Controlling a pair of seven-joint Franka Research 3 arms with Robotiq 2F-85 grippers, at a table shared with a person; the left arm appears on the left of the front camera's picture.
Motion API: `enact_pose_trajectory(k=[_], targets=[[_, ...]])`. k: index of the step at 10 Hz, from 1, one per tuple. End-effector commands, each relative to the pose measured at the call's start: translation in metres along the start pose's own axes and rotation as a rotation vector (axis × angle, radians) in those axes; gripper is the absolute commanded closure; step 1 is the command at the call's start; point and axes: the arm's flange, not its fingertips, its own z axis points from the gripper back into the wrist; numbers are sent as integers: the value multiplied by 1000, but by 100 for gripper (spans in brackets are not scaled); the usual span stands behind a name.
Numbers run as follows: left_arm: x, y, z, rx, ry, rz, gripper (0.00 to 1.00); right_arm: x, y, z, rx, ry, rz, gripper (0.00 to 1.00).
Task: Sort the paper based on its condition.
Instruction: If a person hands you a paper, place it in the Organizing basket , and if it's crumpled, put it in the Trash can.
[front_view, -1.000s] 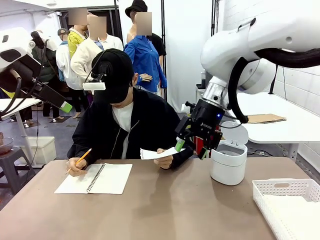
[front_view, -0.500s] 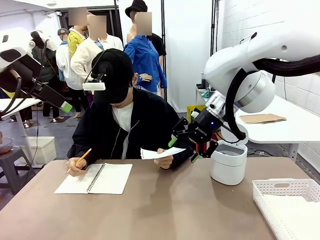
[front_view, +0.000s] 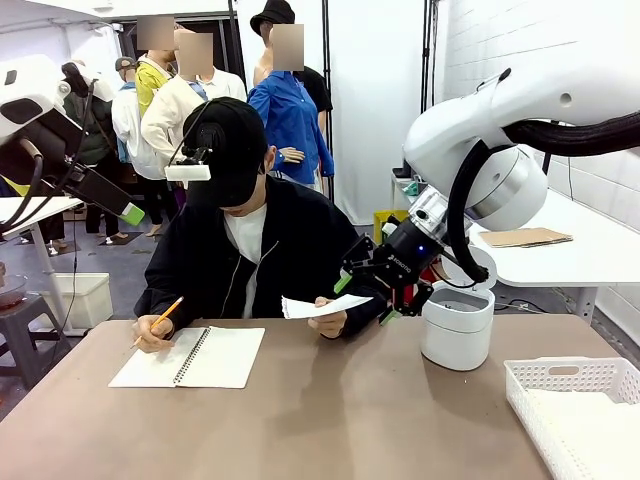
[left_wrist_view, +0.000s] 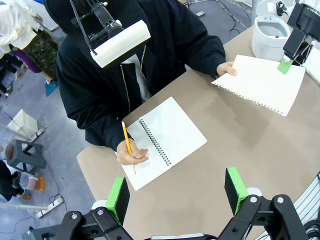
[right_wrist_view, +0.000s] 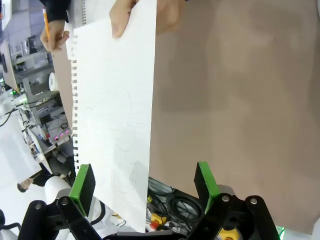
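The person's hand (front_view: 328, 322) held 1 thin sheet of paper (front_view: 322, 307) just above the bench (front_view: 330, 420), its free end between the spread fingers of the right tool (front_view: 365, 300), not yet pinched. It looked light, floppy and easily creased, so a square pinch on that free edge seemed best. The left tool (left_wrist_view: 176, 192) hung released, well apart.

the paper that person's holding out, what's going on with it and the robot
A person across the table holds out a loose white sheet in one hand, the other hand holding a pencil on an open notebook. The right gripper is at the sheet's free end, jaws open on either side of it, not closed. The left gripper hangs open, high above the table. A white bin and a white basket stand to the robot's right.
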Motion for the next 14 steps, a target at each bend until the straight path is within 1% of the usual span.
enact_pose_trajectory(k=[1,2,3,4,6,7,8,9,11,12,13,14], targets=[[0,0,0,-1,-1,2,0,3,-1,2,-3,12,2,0],[0,0,0,-1,-1,2,0,0,0,0,0,0,0,0],[0,0,0,-1,-1,2,0,24,1,-10,53,78,-110,0],[0,0,0,-1,-1,2,0,37,0,-14,132,146,-130,0],[0,0,0,-1,-1,2,0,54,-4,-31,174,215,-156,0],[0,0,0,-1,-1,2,0,60,-7,-38,214,255,-167,0],[0,0,0,-1,-1,2,0,63,-10,-41,227,278,-174,0],[0,0,0,-1,-1,2,0,62,-12,-43,223,268,-179,0],[0,0,0,-1,-1,2,0,63,-18,-38,266,288,-195,0],[0,0,0,-1,-1,2,0,61,-14,-46,205,271,-197,0],[0,0,0,-1,-1,2,0,62,-16,-44,215,275,-204,6],[0,0,0,-1,-1,2,0,63,-17,-44,202,282,-200,26]])
